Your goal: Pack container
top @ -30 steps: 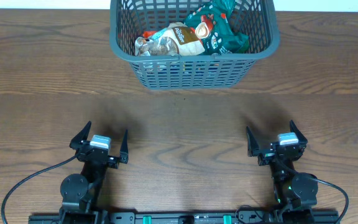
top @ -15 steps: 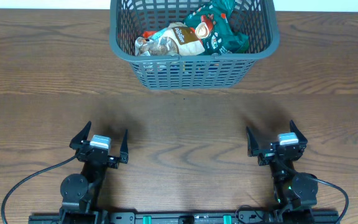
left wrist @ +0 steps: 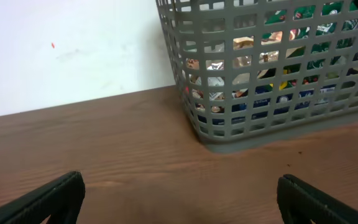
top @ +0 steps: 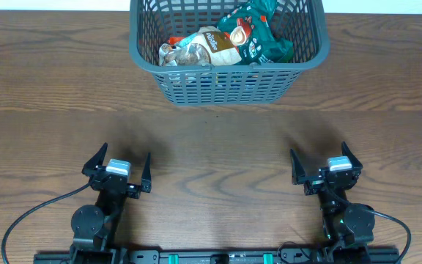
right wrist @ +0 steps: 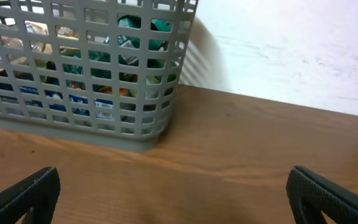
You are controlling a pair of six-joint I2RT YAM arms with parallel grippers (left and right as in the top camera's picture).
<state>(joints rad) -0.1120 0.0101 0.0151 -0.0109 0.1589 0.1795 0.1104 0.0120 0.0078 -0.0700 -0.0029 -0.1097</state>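
Note:
The container, a dark grey lattice basket [top: 226, 82], stands at the far middle of the table. It holds snack packs: a tan and white pack [top: 196, 50] and green packs [top: 258, 37]. The basket also shows in the left wrist view [left wrist: 260, 124] and in the right wrist view [right wrist: 79, 127], with packs visible through the slots. My left gripper [top: 118, 170] is open and empty near the table's front edge. My right gripper [top: 327, 167] is open and empty at the front right. Both are far from the basket.
The wooden table [top: 211, 139] stretches between the grippers and the basket. A white wall [left wrist: 67, 50] rises behind the table's far edge. Black cables [top: 28, 216] run from both arm bases at the front edge.

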